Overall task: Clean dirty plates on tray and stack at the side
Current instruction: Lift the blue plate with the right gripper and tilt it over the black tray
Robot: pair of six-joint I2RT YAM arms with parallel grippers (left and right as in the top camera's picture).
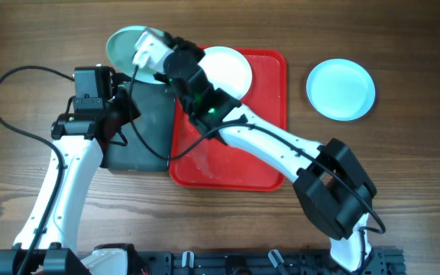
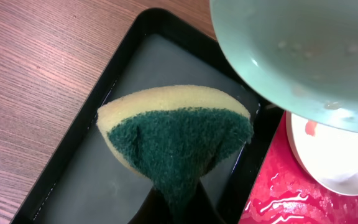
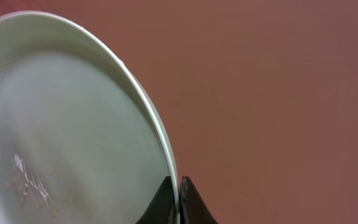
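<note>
- The pale blue plate (image 1: 124,44) you are working on is off the red tray (image 1: 235,164). It hangs tilted above the far end of the black tray (image 1: 140,141).
- Your right claw (image 3: 178,202) is clenched on that plate's rim, one finger on each face.
- A few faint specks show on its inner face in the left wrist view.
- The white plate (image 1: 231,70) lies in the far part of the red tray, with an orange-red smear near its rim.
- The other pale blue plate (image 1: 341,89) sits alone on the surface (image 1: 403,176), well to the right of the red tray.
- Your left claw (image 2: 176,208) is clamped on a sponge (image 2: 176,130). The sponge is yellow with a dark green scouring face and is folded by the grip.
- The sponge hangs over the black tray, near the held plate and apart from it.
- The black tray lies right against the red tray's left edge.
</note>
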